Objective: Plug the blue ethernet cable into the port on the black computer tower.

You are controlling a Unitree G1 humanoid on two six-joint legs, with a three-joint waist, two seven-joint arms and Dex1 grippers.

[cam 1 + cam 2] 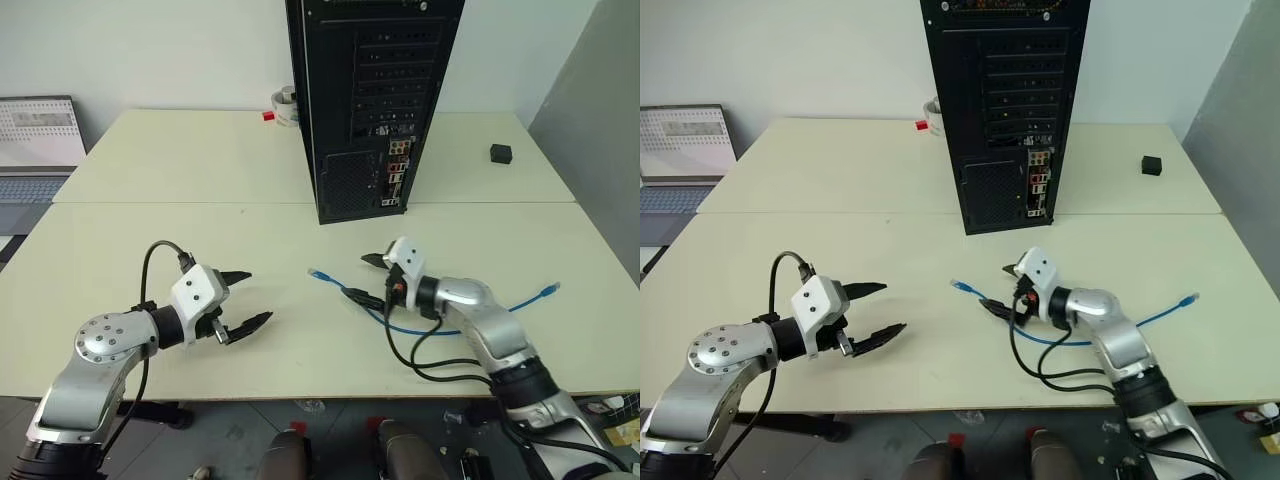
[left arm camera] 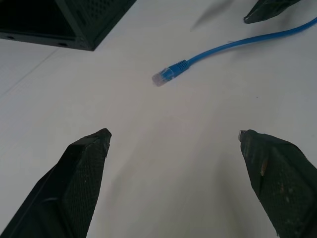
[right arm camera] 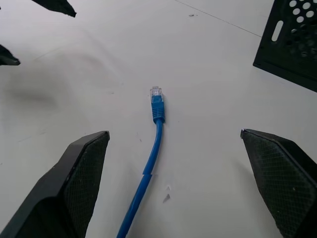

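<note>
Lying loose mid-table, the blue ethernet cable points one plug away from your right gripper, jaws spread wide, nothing held. Left gripper also spread, empty, nearer the front edge. Black computer tower stands toward the back edge. Risk: close off-centre and you pinch cord, not plug, so it twists at the port.

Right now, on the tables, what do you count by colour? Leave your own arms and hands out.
Blue: 1, the ethernet cable.
Black: 2, the computer tower and the small cube.
White with red: 1, the roll-like item behind the tower.
Grey: 1, the laptop at the far left.
Total: 5
</note>
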